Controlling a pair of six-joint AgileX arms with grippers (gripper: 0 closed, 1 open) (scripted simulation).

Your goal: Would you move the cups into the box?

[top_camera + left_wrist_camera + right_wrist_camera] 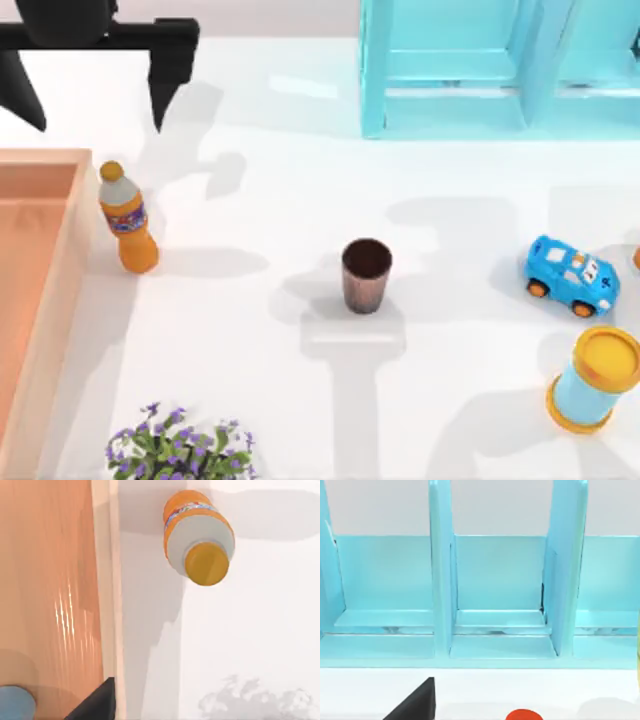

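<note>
The dark brown cup (366,275) has a ribbed coppery side. The box (62,262) is pale-rimmed, orange-tan inside. The shelf frame (480,70) is turquoise.

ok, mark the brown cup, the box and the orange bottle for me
brown cup (366,277): top view, ribbed side.
box (62,260): top view, pale right rim.
orange bottle (207,563): left wrist view, orange cap.

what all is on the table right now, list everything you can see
brown cup: 1, dark brown, table middle
blue cup: 1, light blue, inside box
box: 1, light wood, left edge
bottle: 1, orange, upright beside box
toy car: 1, blue, right side
cylinder: 1, blue with yellow lid, right front
shelf frame: 1, turquoise, back right
flowers: 1, purple, front left
left pincer: 1, black, open, back left
</note>
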